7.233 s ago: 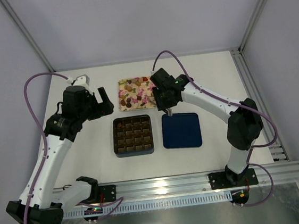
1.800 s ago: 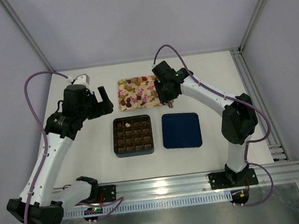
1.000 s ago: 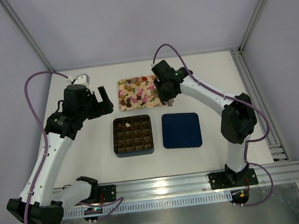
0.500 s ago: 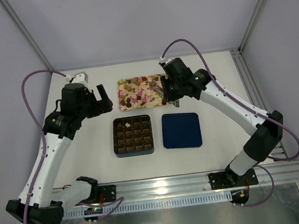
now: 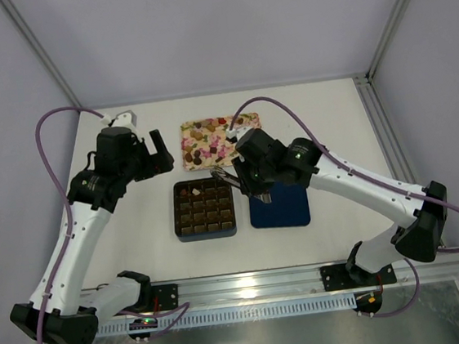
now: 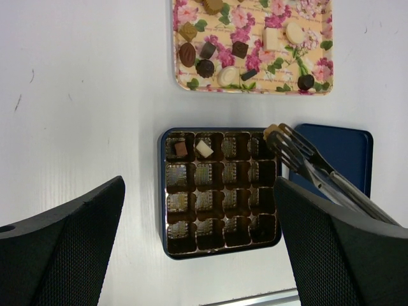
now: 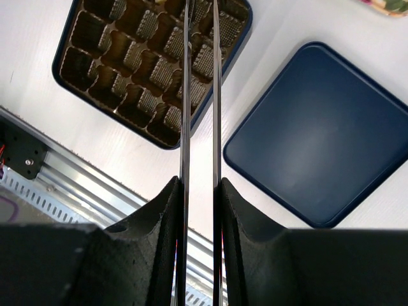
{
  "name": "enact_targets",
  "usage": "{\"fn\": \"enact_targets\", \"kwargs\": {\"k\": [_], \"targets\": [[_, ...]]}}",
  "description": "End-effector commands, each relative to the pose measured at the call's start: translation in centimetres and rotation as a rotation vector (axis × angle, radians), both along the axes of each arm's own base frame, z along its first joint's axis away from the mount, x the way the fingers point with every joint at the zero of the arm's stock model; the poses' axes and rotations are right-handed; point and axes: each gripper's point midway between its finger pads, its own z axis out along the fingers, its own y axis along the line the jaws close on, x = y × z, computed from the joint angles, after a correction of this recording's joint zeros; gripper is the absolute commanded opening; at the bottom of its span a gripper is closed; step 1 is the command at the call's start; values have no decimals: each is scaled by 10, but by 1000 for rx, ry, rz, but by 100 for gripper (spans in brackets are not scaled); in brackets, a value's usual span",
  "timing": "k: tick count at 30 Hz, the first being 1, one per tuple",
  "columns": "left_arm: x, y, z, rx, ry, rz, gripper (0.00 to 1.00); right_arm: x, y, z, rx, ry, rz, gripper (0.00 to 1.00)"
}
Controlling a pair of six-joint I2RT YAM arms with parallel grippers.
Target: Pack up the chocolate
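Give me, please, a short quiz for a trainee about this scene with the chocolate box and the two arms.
1. True or false: the left gripper is open and holds nothing.
2. How many chocolates lie in cells of the box? A) one B) two C) five
3. Which tool does the right gripper clamp?
Key: 1 true; 2 B; 3 the long metal tongs.
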Motion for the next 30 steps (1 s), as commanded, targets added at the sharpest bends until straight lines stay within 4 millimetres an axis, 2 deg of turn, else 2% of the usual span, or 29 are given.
{"fn": "enact_targets", "kwargs": {"k": [1, 6, 14, 23, 30], "targets": [[5, -1, 15, -17, -44, 9, 96, -8, 11, 7, 38, -7, 8, 25], [5, 0, 14, -13, -42, 11, 96, -16, 22, -5, 22, 13, 37, 25], [3, 2, 14, -8, -41, 17, 96, -17, 29, -18, -7, 21, 47, 26], [3, 2, 9, -6, -33, 17, 96, -13, 35, -22, -14, 18, 53, 31], [4, 2, 7, -5, -29, 18, 96, -12, 36, -17, -8, 11, 52, 38]]}}
